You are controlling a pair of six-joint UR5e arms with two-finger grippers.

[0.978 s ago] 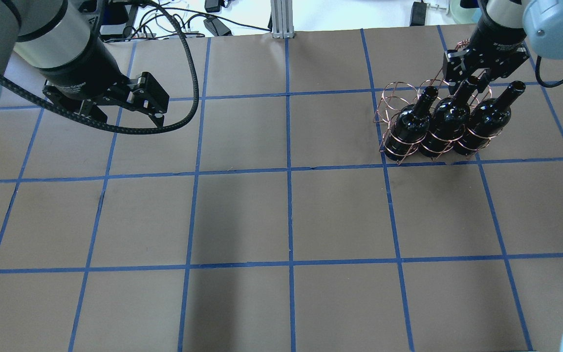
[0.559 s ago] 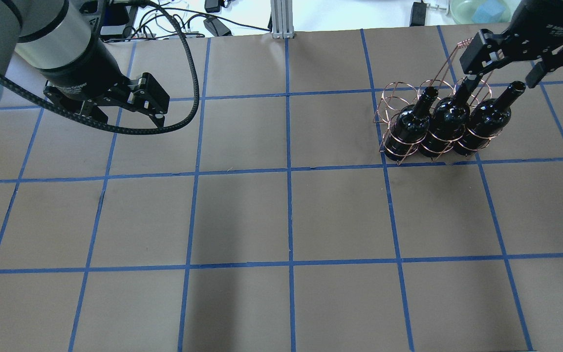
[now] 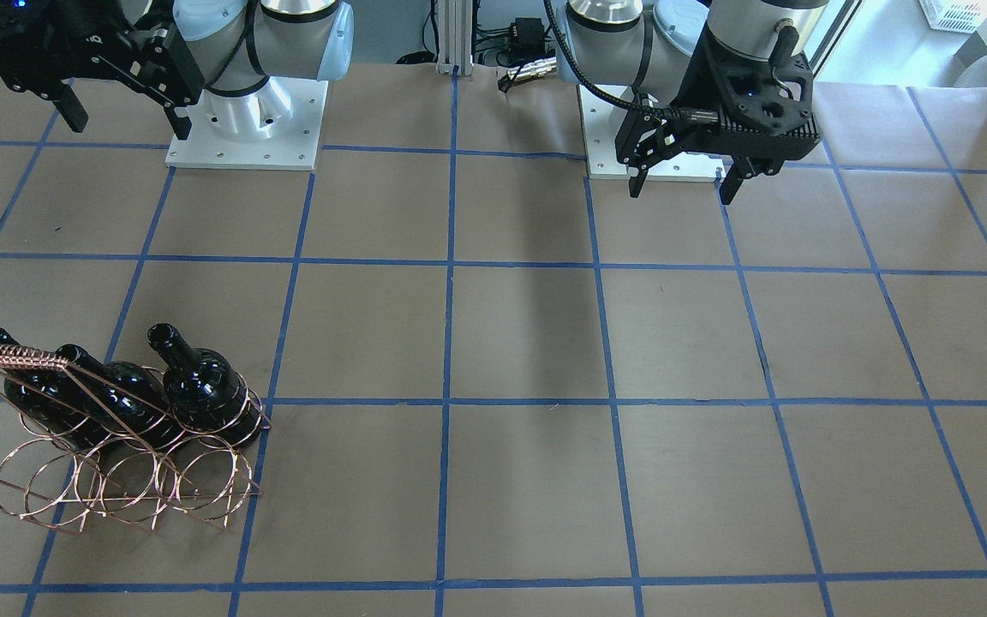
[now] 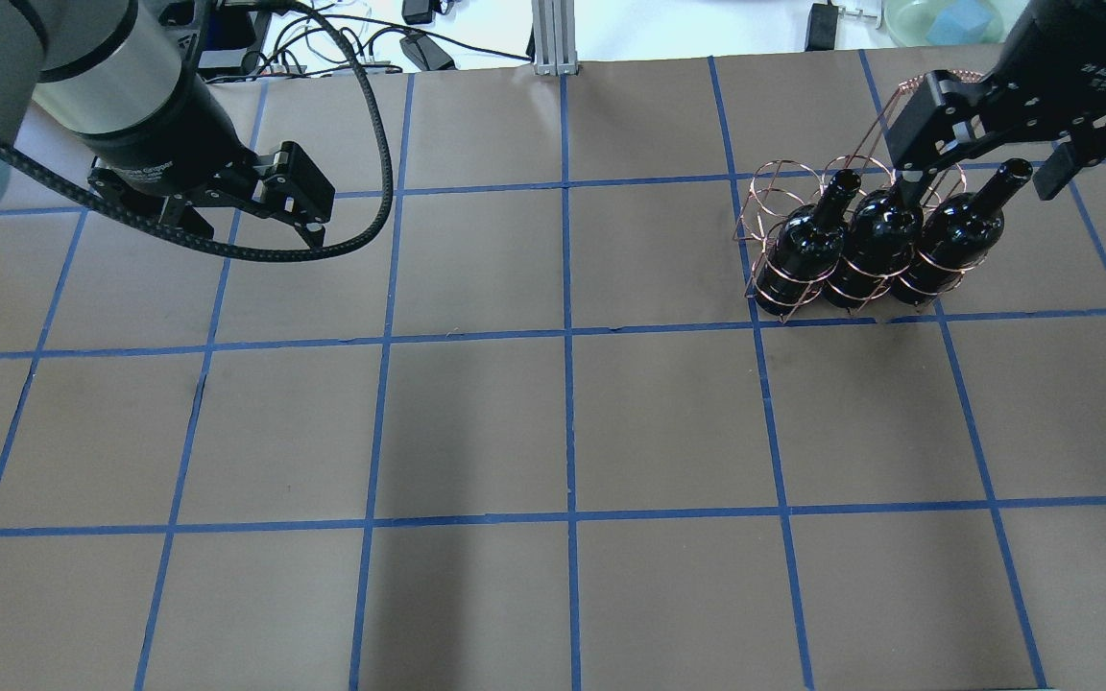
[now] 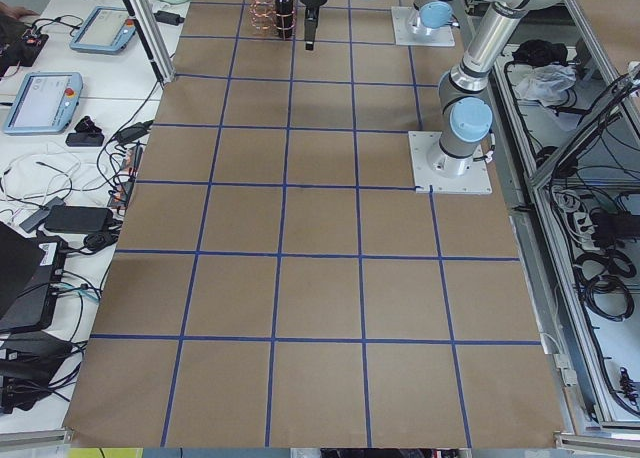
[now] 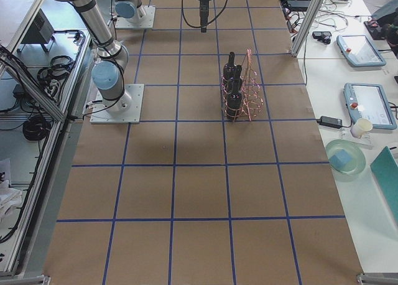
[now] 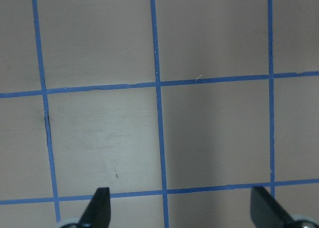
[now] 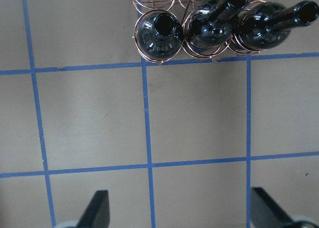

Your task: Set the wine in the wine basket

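Three glossy near-black wine bottles [image 4: 803, 245] [image 4: 875, 240] [image 4: 961, 230] lean side by side in the copper wire wine basket [image 4: 770, 187] at the table's far right. The front-facing view shows the bottles [image 3: 202, 381] and the basket [image 3: 116, 480] too. My right gripper [image 4: 980, 163] is open and empty, raised above the bottle necks. Its wrist view looks down on the bottles [image 8: 159, 34] from well above. My left gripper [image 4: 246, 226] is open and empty at the far left, over bare table; it also shows in the front-facing view [image 3: 682, 184].
Brown table cover with a blue tape grid [image 4: 567, 336]. The arm bases [image 3: 245, 128] stand at the robot's edge. Cables and tablets [image 6: 370, 104] lie off the table's far side.
My right gripper, which stood low at the middle bottle's neck, has lifted away with its fingers wide apart. The three bottles stay in the basket. The left arm has barely moved.
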